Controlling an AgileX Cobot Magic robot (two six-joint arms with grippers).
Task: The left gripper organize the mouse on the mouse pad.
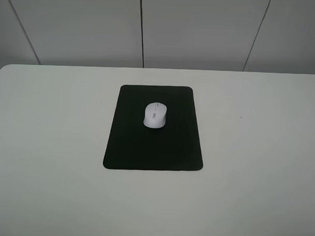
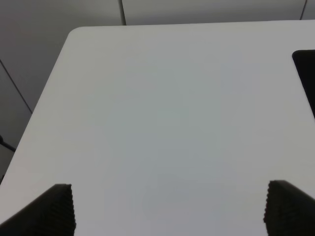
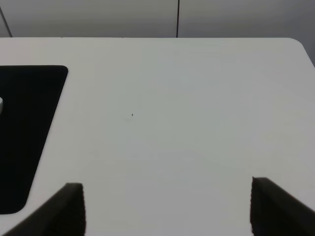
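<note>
Mouse position: the mouse point(image 1: 155, 115) sits on the mouse pad point(image 1: 146, 148), in the pad's far half and close to its centre line, fully inside the pad's edges.
Mouse long axis: runs roughly from the near edge of the tabletop point(image 1: 53, 145) to the far edge, nearly in line with the pad's long sides, tilted only slightly.
Left gripper: the left gripper point(image 2: 167, 209) shows only in its own wrist view, fingertips set wide apart with bare tabletop between them, holding nothing.
Direction to mouse: a corner of the pad appears at the edge of the left wrist view, so the pad lies off to the right of the left gripper; the mouse itself is not visible there.
Right gripper: the right gripper point(image 3: 167, 204) is likewise spread wide and empty; its view shows more of the pad and a sliver of the mouse at the frame edge.
Nearer arm: cannot be settled, since neither arm appears in the high view.
Task standing: judged from placement, the mouse already rests on the pad; at most a small straightening looks left.
</note>
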